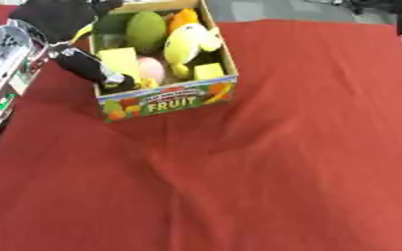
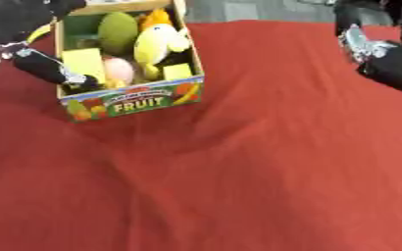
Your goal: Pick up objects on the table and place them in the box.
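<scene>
Cardboard fruit box point(image 1: 172, 100) is sitting near the red cloth's point(image 1: 282, 162) far-left corner, w/ soft plush toys point(image 1: 191, 46) inside; your left hand point(image 1: 88, 66) is resting straight fingers on its left wall. Right hand point(image 2: 385, 54): raised over the cloth, empty.

Our left hand point(image 1: 88, 66) has fingers at the box point(image 1: 166, 103) wall; beyond their tips toys point(image 1: 191, 41) crowd the inside.

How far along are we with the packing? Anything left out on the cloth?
Mostly done, it seems: the FRUIT box holds a green fruit, a yellow plush toy, yellow blocks and a pink item. The left hand is at the box's left wall; whether it holds anything is unclear. No loose objects show on the red cloth.
</scene>
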Robot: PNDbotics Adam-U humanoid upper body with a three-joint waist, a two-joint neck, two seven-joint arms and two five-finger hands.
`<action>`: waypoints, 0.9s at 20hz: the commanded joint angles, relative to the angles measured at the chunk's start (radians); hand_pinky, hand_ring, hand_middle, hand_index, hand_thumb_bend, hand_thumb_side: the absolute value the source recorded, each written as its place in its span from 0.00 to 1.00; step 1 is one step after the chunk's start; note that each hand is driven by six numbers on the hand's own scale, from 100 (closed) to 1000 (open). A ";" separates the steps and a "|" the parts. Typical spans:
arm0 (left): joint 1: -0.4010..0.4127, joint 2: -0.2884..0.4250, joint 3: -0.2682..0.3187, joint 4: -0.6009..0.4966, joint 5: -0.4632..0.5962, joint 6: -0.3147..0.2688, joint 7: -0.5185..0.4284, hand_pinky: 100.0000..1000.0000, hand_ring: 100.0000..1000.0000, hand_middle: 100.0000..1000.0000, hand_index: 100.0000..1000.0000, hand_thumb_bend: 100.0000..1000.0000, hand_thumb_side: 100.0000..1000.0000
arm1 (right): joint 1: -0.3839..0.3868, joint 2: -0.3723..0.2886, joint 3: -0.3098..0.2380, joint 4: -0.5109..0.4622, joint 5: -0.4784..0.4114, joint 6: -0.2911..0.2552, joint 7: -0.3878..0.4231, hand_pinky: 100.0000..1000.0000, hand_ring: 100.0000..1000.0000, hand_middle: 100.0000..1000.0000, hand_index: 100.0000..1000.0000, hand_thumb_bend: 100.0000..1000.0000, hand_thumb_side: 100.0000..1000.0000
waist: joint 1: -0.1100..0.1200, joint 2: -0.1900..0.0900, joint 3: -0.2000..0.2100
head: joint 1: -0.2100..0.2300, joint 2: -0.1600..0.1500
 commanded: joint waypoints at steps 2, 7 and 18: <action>-0.023 0.015 0.022 -0.043 0.035 0.003 0.023 1.00 1.00 0.95 0.99 0.53 0.70 | 0.001 -0.026 -0.011 -0.015 -0.006 0.001 -0.003 0.92 0.88 0.53 0.82 0.00 0.42 | 0.000 -0.026 0.002 | -0.009 -0.001; 0.012 0.070 0.051 -0.293 0.236 0.078 0.065 0.94 0.93 0.88 0.94 0.29 0.66 | 0.015 -0.031 -0.019 -0.015 -0.003 0.000 -0.011 0.92 0.88 0.54 0.82 0.00 0.42 | 0.003 -0.037 0.018 | -0.033 0.015; 0.256 0.217 0.228 -0.778 0.986 0.163 0.358 0.85 0.82 0.77 0.90 0.00 0.65 | 0.019 -0.023 -0.048 -0.015 -0.025 -0.043 -0.061 0.91 0.87 0.53 0.81 0.00 0.43 | -0.005 -0.076 0.066 | -0.095 0.034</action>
